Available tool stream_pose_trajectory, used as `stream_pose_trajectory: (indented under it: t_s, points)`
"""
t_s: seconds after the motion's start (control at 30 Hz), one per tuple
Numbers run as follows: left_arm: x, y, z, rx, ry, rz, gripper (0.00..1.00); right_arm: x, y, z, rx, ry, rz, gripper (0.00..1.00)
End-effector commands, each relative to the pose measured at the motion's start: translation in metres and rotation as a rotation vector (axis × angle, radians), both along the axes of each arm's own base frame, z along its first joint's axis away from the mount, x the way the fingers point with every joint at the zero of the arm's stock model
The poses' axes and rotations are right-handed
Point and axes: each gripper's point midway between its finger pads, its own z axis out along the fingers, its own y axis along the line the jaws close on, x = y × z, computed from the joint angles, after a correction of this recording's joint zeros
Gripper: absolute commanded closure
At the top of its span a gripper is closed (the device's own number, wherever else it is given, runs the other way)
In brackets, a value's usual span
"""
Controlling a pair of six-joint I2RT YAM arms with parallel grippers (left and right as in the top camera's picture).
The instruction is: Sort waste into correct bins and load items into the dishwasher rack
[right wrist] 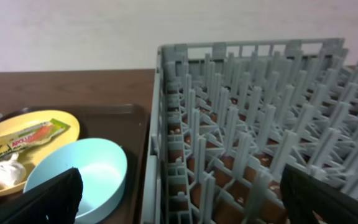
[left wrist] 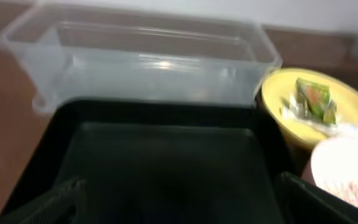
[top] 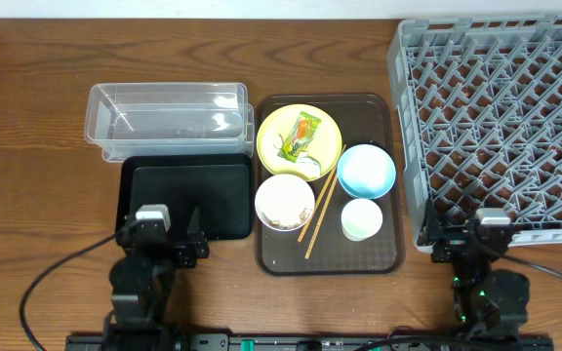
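The yellow plate (top: 299, 139) holds the green-yellow-orange wrapper (top: 302, 132) and white food scraps (top: 301, 166); both show in the left wrist view (left wrist: 314, 99). The white bowl (top: 284, 202), light blue bowl (top: 366, 170), pale cup (top: 361, 218) and chopsticks (top: 321, 202) lie on the brown tray. The clear tub (top: 167, 117) and black tray-bin (top: 185, 198) stand to the left. The grey rack (top: 501, 127) is at the right. My left gripper (top: 167, 237) is open and empty over the black bin's near edge. My right gripper (top: 481, 239) is open and empty at the rack's near left corner.
The brown serving tray (top: 388, 255) sits between the bins and the rack. Bare wooden table (top: 37, 185) lies left of the bins and along the near edge. Cables run by both arm bases.
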Motion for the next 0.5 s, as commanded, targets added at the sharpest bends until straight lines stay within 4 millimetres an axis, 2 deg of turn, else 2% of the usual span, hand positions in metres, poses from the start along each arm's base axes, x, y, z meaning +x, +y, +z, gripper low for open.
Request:
stream_pose_trajectory:
  t_s: [0.0,0.17,0.33,0.47]
  points:
    - [0.005,0.001,0.040,-0.018,0.021,0.011,0.04,0.001,-0.004,0.031,0.007,0.018,-0.026,0.01]
    - [0.014,0.000,0.050,-0.011,0.240,0.012,0.04,0.009,-0.003,0.035,-0.008,0.195,-0.026,0.01]
    - [0.015,0.000,0.055,0.000,0.546,0.014,0.04,0.023,-0.002,0.035,-0.024,0.391,-0.024,0.01]
    - [0.022,-0.001,0.067,-0.001,0.680,0.010,0.04,0.030,-0.001,0.033,-0.033,0.513,-0.023,0.01]
